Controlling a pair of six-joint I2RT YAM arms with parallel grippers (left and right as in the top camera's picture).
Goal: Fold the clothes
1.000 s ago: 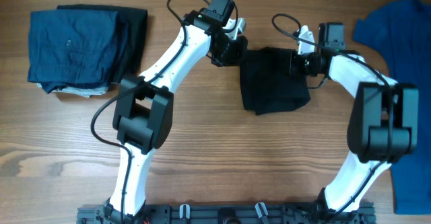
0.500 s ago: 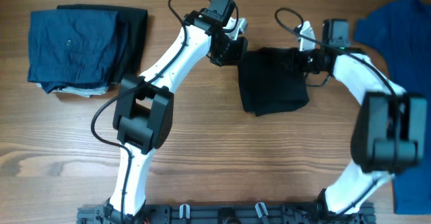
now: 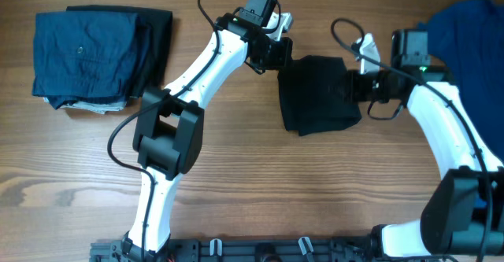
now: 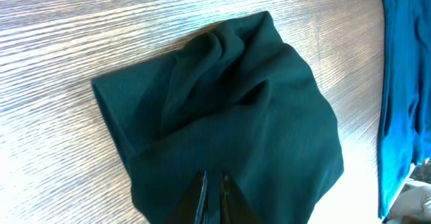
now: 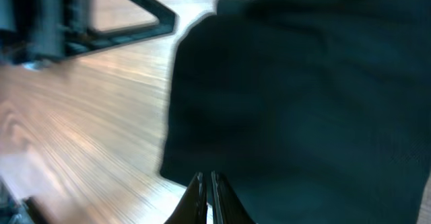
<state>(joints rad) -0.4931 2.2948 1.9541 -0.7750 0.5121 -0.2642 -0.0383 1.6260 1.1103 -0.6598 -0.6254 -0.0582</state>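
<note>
A black shirt (image 3: 316, 97), folded into a small lumpy square, lies on the wooden table at centre back. My left gripper (image 3: 283, 57) sits at its upper left corner. In the left wrist view the fingertips (image 4: 214, 178) hover over the wrinkled cloth (image 4: 236, 109), shut to a thin slit with nothing seen between them. My right gripper (image 3: 356, 85) is at the shirt's right edge. Its tips (image 5: 207, 178) are shut above the fabric (image 5: 303, 89), near a corner, and hold nothing.
A stack of folded navy and black garments (image 3: 90, 53) rests at the back left. A bright blue garment (image 3: 472, 38) is spread along the right side, also seen in the left wrist view (image 4: 402, 83). Bare wood (image 3: 260, 175) fills the front.
My right arm has swung out to the right and its gripper has drawn back toward the shirt's right edge. The left gripper has shifted slightly toward the back. The shirt has barely moved.
</note>
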